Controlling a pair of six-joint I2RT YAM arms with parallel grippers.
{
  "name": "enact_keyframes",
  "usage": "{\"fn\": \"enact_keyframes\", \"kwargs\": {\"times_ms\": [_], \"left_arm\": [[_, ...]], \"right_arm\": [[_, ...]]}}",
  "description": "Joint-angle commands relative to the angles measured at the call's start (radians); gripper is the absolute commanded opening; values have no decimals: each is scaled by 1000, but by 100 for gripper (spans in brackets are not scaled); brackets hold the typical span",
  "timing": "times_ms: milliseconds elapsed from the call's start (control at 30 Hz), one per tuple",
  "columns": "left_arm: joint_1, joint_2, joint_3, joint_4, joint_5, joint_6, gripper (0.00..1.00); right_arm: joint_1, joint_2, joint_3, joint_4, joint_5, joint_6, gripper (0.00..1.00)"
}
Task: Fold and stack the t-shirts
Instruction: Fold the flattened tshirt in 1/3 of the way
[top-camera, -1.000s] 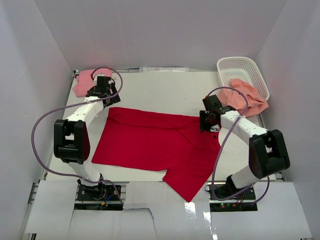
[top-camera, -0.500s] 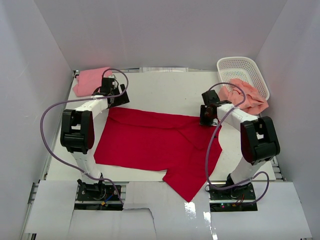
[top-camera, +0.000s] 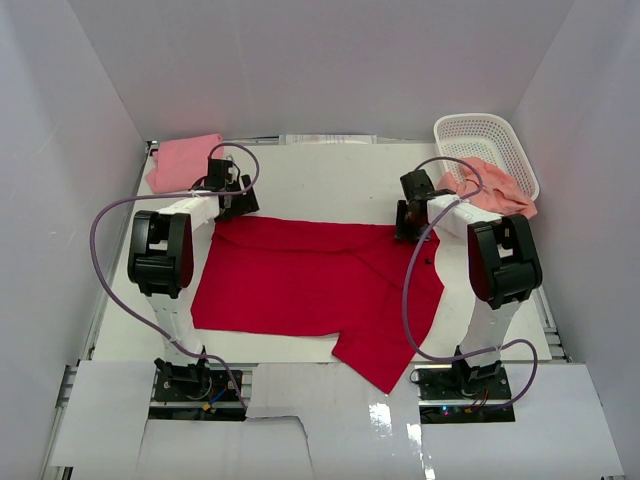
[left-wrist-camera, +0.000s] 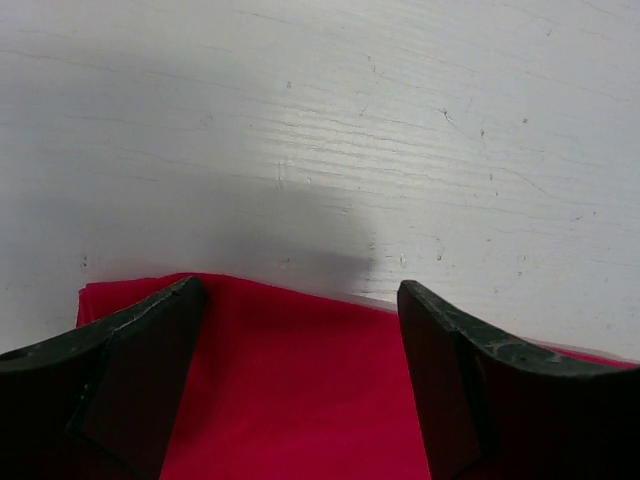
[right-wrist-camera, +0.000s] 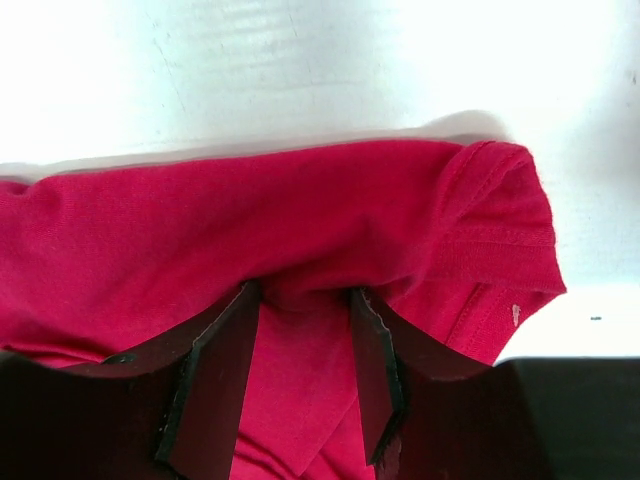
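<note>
Bright red t-shirt (top-camera: 300, 285): soft matte knit, spread mostly flat across the middle of the white worktop (top-camera: 330, 180). Long far edge running left to right. One flap reaching toward the near edge on the right. Diagonal crease across the right half.

Left claw (left-wrist-camera: 300, 290): released, dark wedge-shaped fingers spread wide. Poised over the shirt's far-left corner, red cloth below and between them, bare scuffed worktop beyond. Nothing clasped.

Right claw (right-wrist-camera: 300, 300): clenched on the red t-shirt at its far-right edge. A bunched fold of cloth pinched between the two flat black fingers (right-wrist-camera: 215, 385). Double-stitched hem curling round on the right, a small pale speck on it.

Light pink t-shirt (top-camera: 180, 160): a soft, folded flat bundle in the far-left corner, just beyond the left claw and apart from the red one.

Salmon-peach t-shirt (top-camera: 495, 190): crumpled, draped at the near rim of the white plastic lattice basket (top-camera: 485, 130) in the far-right corner, just right of the right claw.

Grey-purple cables (top-camera: 100, 240) looping wide off both arms. Plain white walls (top-camera: 320, 70) closing in the left, right and far sides.
</note>
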Motion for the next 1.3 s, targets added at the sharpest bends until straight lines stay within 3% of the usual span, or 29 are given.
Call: {"fn": "enact_keyframes", "kwargs": {"times_ms": [0, 433, 833, 1000, 1267], "left_arm": [[4, -8, 13, 2, -17, 1, 88], [10, 151, 164, -58, -188, -1, 91], [21, 300, 399, -67, -105, -18, 92], [7, 239, 474, -84, -88, -16, 94], [-56, 38, 493, -141, -105, 16, 97]], "right_arm": [[-7, 67, 24, 16, -13, -9, 47], [-58, 207, 170, 10, -48, -28, 47], [-73, 386, 471, -47, -91, -60, 47], [-73, 419, 592, -79, -91, -71, 47], [-73, 316, 572, -82, -92, -72, 50]]}}
